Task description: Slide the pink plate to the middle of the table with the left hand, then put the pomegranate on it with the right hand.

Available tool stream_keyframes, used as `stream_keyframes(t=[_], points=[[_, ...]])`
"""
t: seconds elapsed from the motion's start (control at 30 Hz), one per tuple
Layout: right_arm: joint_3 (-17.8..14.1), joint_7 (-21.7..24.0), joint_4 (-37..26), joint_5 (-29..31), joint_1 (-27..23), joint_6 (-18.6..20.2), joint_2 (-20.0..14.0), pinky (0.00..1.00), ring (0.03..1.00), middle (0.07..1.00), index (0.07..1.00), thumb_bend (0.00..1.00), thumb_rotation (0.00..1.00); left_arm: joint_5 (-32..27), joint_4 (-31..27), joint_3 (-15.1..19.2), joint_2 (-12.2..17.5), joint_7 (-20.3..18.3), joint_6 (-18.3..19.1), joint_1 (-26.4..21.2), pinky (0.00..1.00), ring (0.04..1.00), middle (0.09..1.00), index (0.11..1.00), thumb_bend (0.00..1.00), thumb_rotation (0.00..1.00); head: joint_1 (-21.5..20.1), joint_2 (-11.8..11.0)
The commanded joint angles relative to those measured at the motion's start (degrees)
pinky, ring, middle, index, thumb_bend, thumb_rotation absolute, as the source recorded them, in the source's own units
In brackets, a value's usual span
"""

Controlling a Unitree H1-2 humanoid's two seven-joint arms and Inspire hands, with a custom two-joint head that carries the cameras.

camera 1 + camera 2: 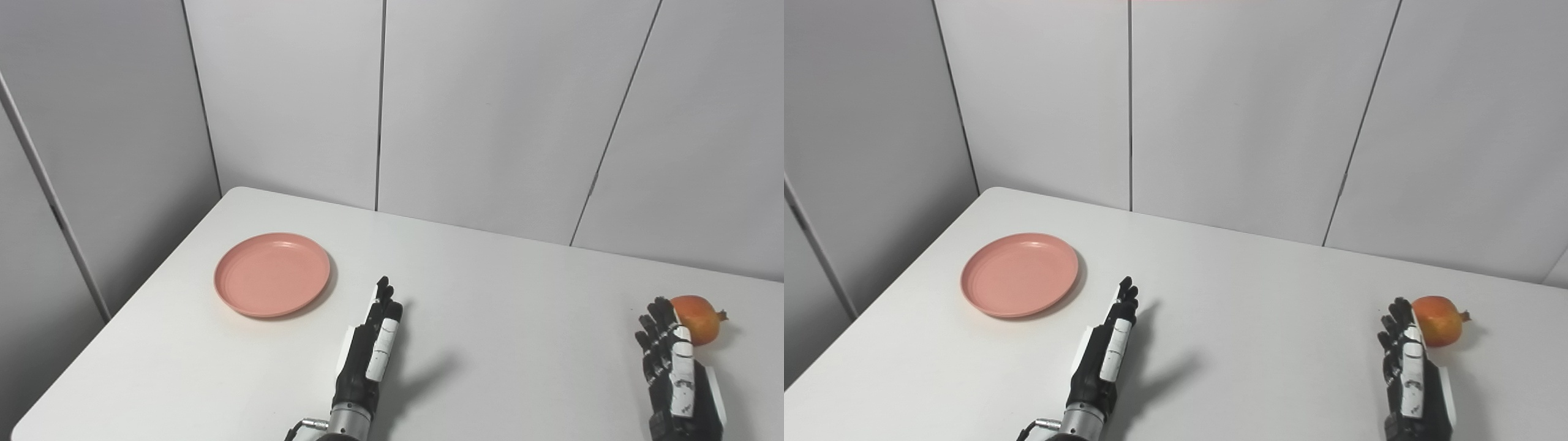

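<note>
A round pink plate [272,274] lies flat on the left part of the white table [502,294], nothing on it. My left hand [370,349] hovers to its right, a short gap away, fingers straight and holding nothing, so it is open. An orange-red pomegranate [698,318] rests on the table at the far right. Just in front of and left of the fruit, my right hand [674,367] is open with fingers extended upward; the fingertips partly overlap the fruit's left edge in view, and whether they touch it I cannot tell.
Grey wall panels [380,104] rise right behind the table's far edge and along its left side. The table's rounded far-left corner [236,191] lies behind the plate. A cable [297,427] shows at the left wrist.
</note>
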Motion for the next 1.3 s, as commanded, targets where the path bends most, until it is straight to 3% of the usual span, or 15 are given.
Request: stream_keyframes(t=[0.0, 0.27, 0.6, 1.0, 1.17, 1.27], points=[[-0.4, 0.8, 5.8, 0.3, 3.7, -3.1, 0.4, 1.0, 0.983, 0.974, 0.95, 0.62, 1.0, 0.4, 3.9, 0.4, 0.4, 0.5, -2.6, 1.4, 1.0, 1.0, 1.0, 1.0, 0.74, 1.0, -0.4, -0.6], [0.2, 0.5, 7.4, -0.6, 3.5, -4.3, 1.4, 1.0, 0.979, 0.972, 0.945, 0.61, 1.0, -0.7, 6.3, 1.1, 1.3, -0.2, -5.4, 1.2, 1.0, 1.0, 1.0, 1.0, 0.72, 1.0, -2.7, -2.6], [0.5, 0.9, 8.0, -0.7, 3.6, -5.0, 1.2, 1.0, 0.961, 0.954, 0.931, 0.59, 1.0, -3.7, 4.3, 1.3, 1.1, -1.5, -4.6, 0.0, 1.0, 0.997, 0.994, 1.0, 0.73, 0.96, -3.0, -2.1], [1.3, 1.1, 5.8, -0.8, 4.8, -3.9, 1.4, 1.0, 0.96, 0.951, 0.938, 0.64, 0.98, -7.8, -7.2, 3.8, 1.5, -2.2, 4.2, -6.7, 0.99, 0.951, 0.958, 0.977, 0.87, 0.98, -3.2, -0.7], [1.6, 0.9, 5.1, -1.0, 5.2, -4.1, 1.8, 1.0, 0.953, 0.943, 0.93, 0.67, 0.96, -10.5, -12.4, 5.7, 3.7, -2.9, 10.0, -11.5, 0.95, 0.942, 0.955, 0.954, 0.91, 0.96, -3.5, -0.6], [1.7, 0.6, 4.7, -1.3, 5.5, -3.9, 1.9, 1.0, 0.952, 0.941, 0.927, 0.69, 0.97, -12.7, -13.4, 7.2, 5.4, -3.7, 11.7, -13.8, 0.93, 0.936, 0.951, 0.936, 0.95, 0.94, -3.7, -0.5]])
